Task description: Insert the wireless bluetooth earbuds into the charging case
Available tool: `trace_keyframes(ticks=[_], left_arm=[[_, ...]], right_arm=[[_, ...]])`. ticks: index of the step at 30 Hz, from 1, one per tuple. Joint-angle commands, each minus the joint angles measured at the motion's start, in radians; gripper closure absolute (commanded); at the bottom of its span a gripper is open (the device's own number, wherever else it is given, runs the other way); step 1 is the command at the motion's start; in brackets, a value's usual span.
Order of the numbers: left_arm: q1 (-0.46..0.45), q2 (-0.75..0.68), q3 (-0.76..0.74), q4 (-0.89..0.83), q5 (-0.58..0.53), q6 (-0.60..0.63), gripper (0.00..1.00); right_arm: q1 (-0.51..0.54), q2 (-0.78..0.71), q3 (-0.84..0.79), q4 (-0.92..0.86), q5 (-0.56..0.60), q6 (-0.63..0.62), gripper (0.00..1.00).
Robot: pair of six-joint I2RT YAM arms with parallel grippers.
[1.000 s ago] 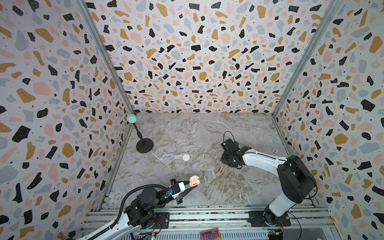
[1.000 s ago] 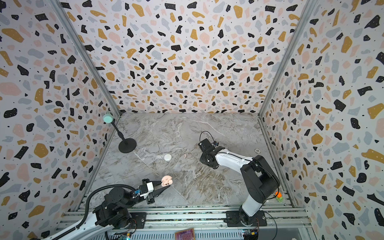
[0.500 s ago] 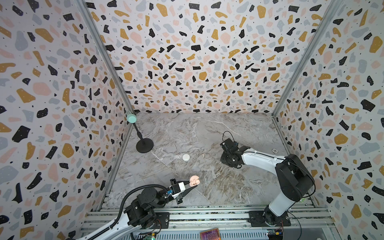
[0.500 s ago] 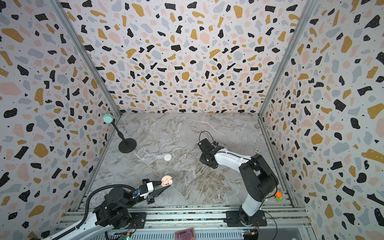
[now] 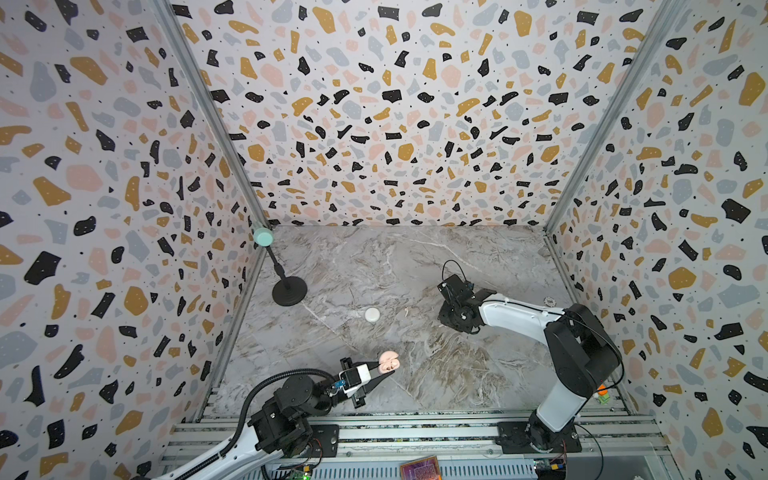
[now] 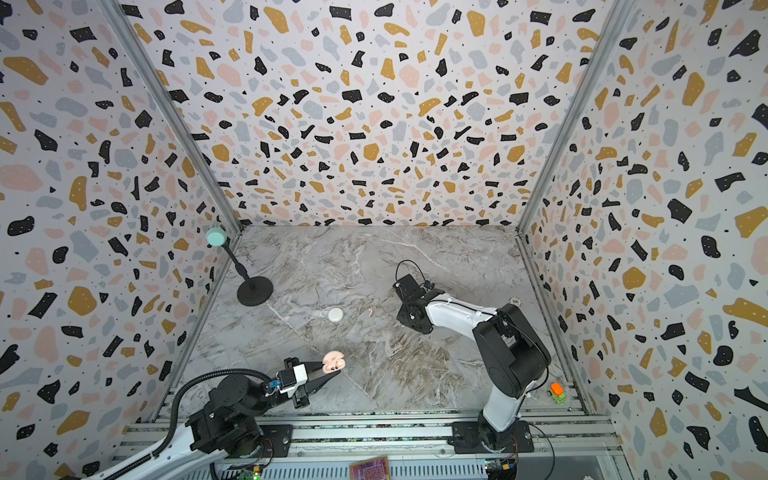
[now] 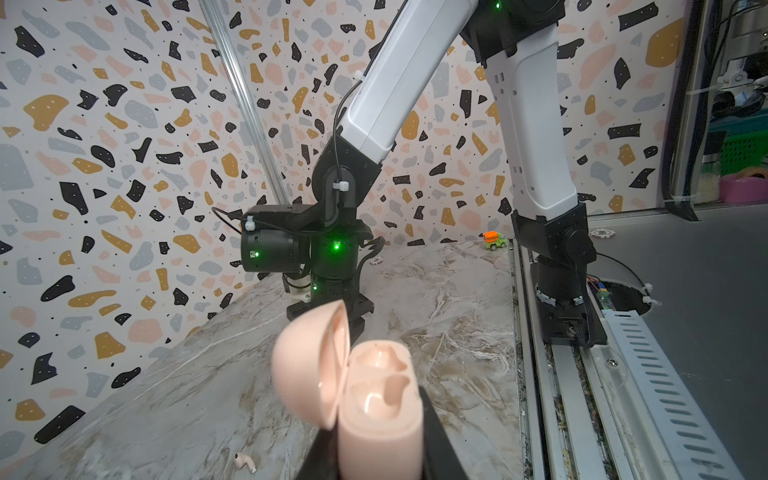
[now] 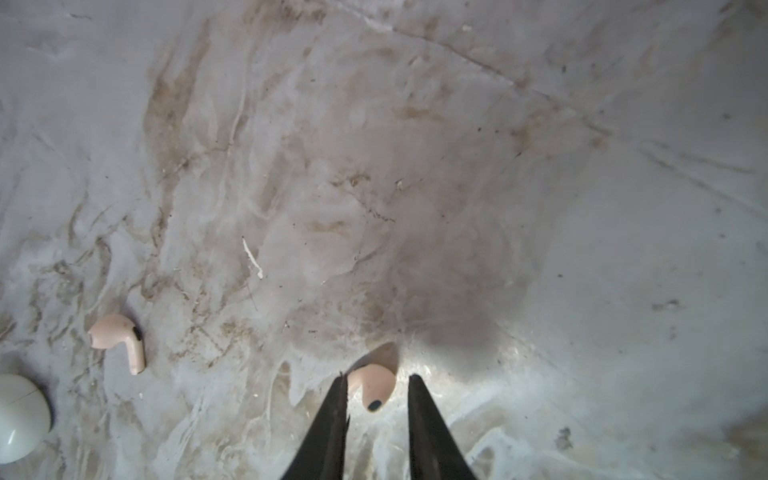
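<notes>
Staying put: left fingers (image 7: 440, 453) clamp pink case (image 7: 374, 419), right fingers (image 8: 424, 424) straddle earbud (image 8: 372, 386) (grip unclear).

Both top views stare steeply down from high over the tabletop (image 5: 415, 270); wrist cameras peer close past the left tool (image 7: 376, 419) and right tool (image 8: 377, 376).

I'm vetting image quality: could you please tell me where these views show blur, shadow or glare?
Left wrist view: the pink case, near the lens, looks soft; right wrist view: dark shadow and glare beside the pink earbud between the fingers.
</notes>
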Motion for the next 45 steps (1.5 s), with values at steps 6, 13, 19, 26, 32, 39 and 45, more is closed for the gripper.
trace_keyframes(ticks=[6,13,19,26,32,39,45], left_arm=[[-0.004,-0.008,-0.009,0.038,0.003,0.007,1.00],[-0.004,-0.011,-0.010,0.037,0.003,0.009,1.00],[-0.004,-0.011,-0.011,0.037,0.003,0.009,1.00],[-0.004,-0.014,-0.012,0.036,0.002,0.009,1.00],[-0.004,-0.015,-0.012,0.035,0.002,0.009,1.00],[-0.006,-0.015,-0.013,0.035,0.001,0.009,1.00],[-0.006,-0.016,-0.013,0.032,0.000,0.009,1.00]], right_arm=[[0.008,0.011,0.042,-0.043,0.005,-0.011,0.75],[0.009,0.016,0.035,-0.039,0.006,-0.011,0.76],[0.013,0.021,0.036,-0.039,0.004,-0.012,0.76],[0.016,0.028,0.033,-0.034,0.004,-0.013,0.78],[0.020,0.031,0.026,-0.030,0.001,-0.011,0.79],[0.025,0.032,0.021,-0.027,0.002,-0.014,0.83],[0.032,0.034,0.018,-0.019,0.005,-0.024,0.84]])
